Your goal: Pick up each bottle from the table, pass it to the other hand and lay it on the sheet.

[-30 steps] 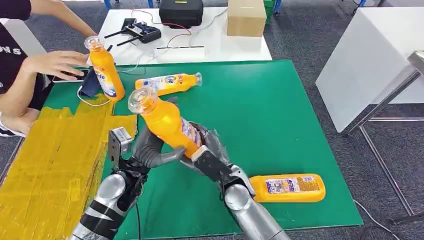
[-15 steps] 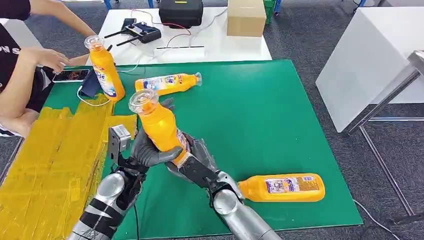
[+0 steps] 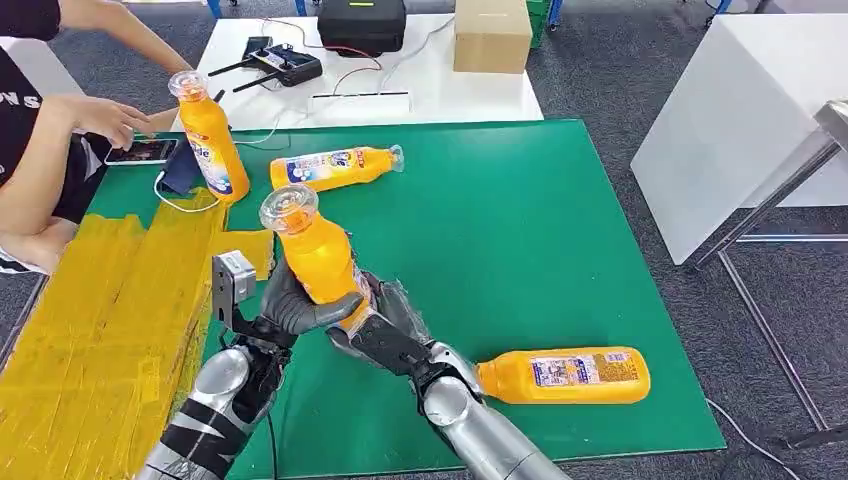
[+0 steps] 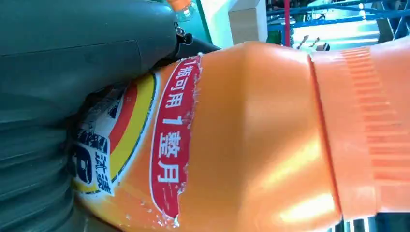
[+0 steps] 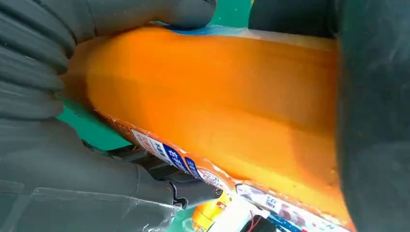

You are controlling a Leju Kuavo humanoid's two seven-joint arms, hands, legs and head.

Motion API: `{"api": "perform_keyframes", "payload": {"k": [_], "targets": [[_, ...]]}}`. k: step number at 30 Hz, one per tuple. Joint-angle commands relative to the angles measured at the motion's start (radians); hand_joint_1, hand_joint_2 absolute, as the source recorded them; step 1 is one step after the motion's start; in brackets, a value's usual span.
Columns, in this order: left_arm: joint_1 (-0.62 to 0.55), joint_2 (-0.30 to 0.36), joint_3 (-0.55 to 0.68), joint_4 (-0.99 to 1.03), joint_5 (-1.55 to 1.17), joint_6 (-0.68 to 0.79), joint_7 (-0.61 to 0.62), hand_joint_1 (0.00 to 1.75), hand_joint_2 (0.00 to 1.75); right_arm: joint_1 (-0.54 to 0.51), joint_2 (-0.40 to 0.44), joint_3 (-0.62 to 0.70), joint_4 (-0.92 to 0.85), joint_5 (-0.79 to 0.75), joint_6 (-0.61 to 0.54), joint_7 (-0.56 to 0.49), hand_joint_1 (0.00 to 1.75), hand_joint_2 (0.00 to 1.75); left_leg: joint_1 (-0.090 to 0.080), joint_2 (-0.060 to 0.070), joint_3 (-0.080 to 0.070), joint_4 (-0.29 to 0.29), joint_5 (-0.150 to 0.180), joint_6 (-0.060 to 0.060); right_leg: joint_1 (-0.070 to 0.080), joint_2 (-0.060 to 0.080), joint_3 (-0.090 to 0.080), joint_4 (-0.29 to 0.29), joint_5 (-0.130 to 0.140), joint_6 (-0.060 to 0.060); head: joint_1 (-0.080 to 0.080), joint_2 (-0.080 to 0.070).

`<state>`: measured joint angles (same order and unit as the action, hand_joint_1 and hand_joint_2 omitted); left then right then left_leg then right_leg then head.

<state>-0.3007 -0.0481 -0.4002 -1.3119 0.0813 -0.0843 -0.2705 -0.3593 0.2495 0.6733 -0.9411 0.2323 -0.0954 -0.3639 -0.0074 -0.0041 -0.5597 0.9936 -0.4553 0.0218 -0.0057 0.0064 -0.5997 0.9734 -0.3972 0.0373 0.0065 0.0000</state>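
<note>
Your left hand (image 3: 290, 305) has closed further around the held bottle (image 3: 315, 262) than a second ago: in the head view its fingers wrap the lower body from the 9 o'clock side, where earlier they were only cupping beneath it. The right hand (image 3: 385, 325) grips the same bottle's base from 4 o'clock, so both hands hold it at once above the green mat (image 3: 520, 230). The bottle has swung from a strong lean toward more upright, its clear cap at 11 o'clock of the hands. The right arm has moved slightly left and down. At 3 o'clock of the right arm a second bottle (image 3: 565, 375) lies flat on the mat, unmoved. At 12 o'clock a third bottle (image 3: 335, 167) lies on its side, and at 10 o'clock a fourth bottle (image 3: 210, 135) stands upright by the yellow sheet (image 3: 100, 320). The person's hand (image 3: 110, 115) has pulled back to the edge of the phone (image 3: 143, 151).

In the left wrist view, the grey thumb (image 4: 87, 53) presses on the bottle's label, the orange body filling the space beyond it.

In the right wrist view, the right hand's fingers (image 5: 34, 53) curl over the orange body, with the left hand's dark fingers (image 5: 372, 121) clasping it from the opposite side.
</note>
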Motion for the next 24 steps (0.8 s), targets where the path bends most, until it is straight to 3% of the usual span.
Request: {"api": "perform_keyframes", "payload": {"k": [1, 2, 3, 4, 5, 11, 13, 14, 15, 20, 22, 23, 24], "targets": [[-0.083, -0.016, -0.035, 0.076, 0.026, 0.009, -0.002, 1.75, 1.75, 0.001, -0.016, 0.071, 0.059, 0.003, -0.004, 0.004, 1.75, 1.75, 0.001, -0.003, 0.002, 0.000, 0.000, -0.001, 0.002, -0.004, 0.003, -0.001, -0.001, -0.001, 0.000, 0.000], [-0.084, -0.017, -0.035, 0.081, 0.033, 0.010, -0.002, 1.75, 1.75, 0.005, -0.017, 0.064, 0.051, 0.004, -0.015, 0.000, 1.73, 1.75, 0.002, -0.003, 0.003, 0.000, -0.001, -0.002, 0.002, -0.004, 0.004, -0.001, -0.001, -0.001, 0.000, 0.000], [-0.082, -0.018, -0.032, 0.080, 0.036, 0.015, -0.005, 1.75, 1.75, 0.011, -0.020, 0.046, 0.035, -0.003, -0.035, -0.009, 1.54, 1.75, 0.001, -0.003, 0.002, 0.000, 0.000, -0.001, 0.001, -0.003, 0.003, -0.001, -0.001, 0.000, 0.000, 0.000], [-0.081, -0.018, -0.029, 0.075, 0.033, 0.026, -0.009, 1.75, 1.75, 0.016, -0.026, 0.029, 0.020, -0.013, -0.042, -0.013, 0.26, 1.75, 0.002, -0.003, 0.002, 0.000, -0.001, -0.002, 0.002, -0.004, 0.004, -0.001, -0.001, -0.001, 0.000, 0.000], [-0.075, -0.015, -0.025, 0.062, 0.020, 0.053, -0.018, 1.75, 1.75, 0.029, -0.035, -0.002, -0.015, -0.032, -0.063, -0.023, 0.00, 1.75, 0.001, -0.003, 0.001, 0.000, 0.000, -0.001, 0.001, -0.004, 0.003, -0.001, -0.001, 0.000, 0.000, 0.000], [-0.018, 0.052, 0.070, -0.074, -0.131, 0.268, -0.014, 1.75, 1.75, 0.164, -0.156, -0.192, -0.350, -0.080, -0.087, -0.032, 0.00, 1.75, 0.001, -0.002, 0.000, 0.000, 0.000, -0.001, 0.001, -0.003, 0.001, 0.000, -0.001, 0.000, 0.000, 0.000], [0.007, 0.074, 0.116, -0.121, -0.369, 0.479, -0.028, 1.75, 1.75, 0.226, -0.185, -0.261, -0.475, -0.078, -0.085, -0.044, 0.00, 1.75, 0.000, -0.003, -0.001, 0.000, 0.000, -0.001, 0.000, -0.002, 0.001, -0.001, -0.001, 0.000, 0.000, 0.000], [0.018, 0.076, 0.148, -0.132, -0.623, 0.641, 0.009, 1.75, 1.75, 0.252, -0.188, -0.291, -0.524, -0.071, -0.082, -0.049, 0.00, 1.75, 0.001, -0.002, 0.001, 0.000, -0.001, -0.001, 0.001, -0.002, 0.003, 0.000, -0.001, 0.000, 0.000, 0.000], [0.037, 0.074, 0.182, -0.163, -0.802, 0.704, 0.063, 1.75, 1.75, 0.277, -0.193, -0.320, -0.579, -0.051, -0.090, -0.052, 0.00, 1.75, 0.000, -0.002, -0.001, 0.000, -0.001, -0.001, 0.000, -0.002, 0.001, 0.000, -0.001, 0.000, 0.000, 0.000], [0.032, 0.108, 0.281, -0.183, -1.307, 0.706, 0.264, 1.75, 1.75, 0.330, -0.207, -0.405, -0.736, -0.006, -0.122, -0.050, 0.00, 1.75, 0.002, -0.001, 0.004, 0.002, -0.005, -0.003, 0.002, -0.002, 0.005, 0.002, -0.004, -0.001, 0.000, 0.000], [0.016, 0.137, 0.315, -0.136, -1.563, 0.668, 0.373, 1.75, 1.75, 0.341, -0.211, -0.419, -0.771, -0.003, -0.130, -0.052, 0.00, 1.75, 0.000, -0.002, -0.001, 0.000, -0.001, -0.001, 0.000, -0.001, 0.000, 0.000, -0.001, 0.000, 0.000, 0.000], [-0.023, 0.325, 0.179, -0.095, -1.652, 0.590, 0.589, 1.75, 1.75, 0.348, -0.214, -0.424, -0.793, 0.000, -0.134, -0.054, 0.00, 1.75, 0.001, -0.001, 0.000, 0.001, -0.001, -0.002, 0.000, -0.001, 0.001, 0.000, -0.001, -0.001, 0.000, 0.000], [-0.047, 0.375, 0.084, -0.082, -1.652, 0.552, 0.703, 1.75, 1.75, 0.350, -0.217, -0.424, -0.800, 0.002, -0.131, -0.055, 0.00, 1.75, 0.001, 0.000, 0.001, 0.001, -0.002, -0.002, 0.001, 0.000, 0.001, 0.001, -0.001, -0.001, 0.000, 0.000]]}}
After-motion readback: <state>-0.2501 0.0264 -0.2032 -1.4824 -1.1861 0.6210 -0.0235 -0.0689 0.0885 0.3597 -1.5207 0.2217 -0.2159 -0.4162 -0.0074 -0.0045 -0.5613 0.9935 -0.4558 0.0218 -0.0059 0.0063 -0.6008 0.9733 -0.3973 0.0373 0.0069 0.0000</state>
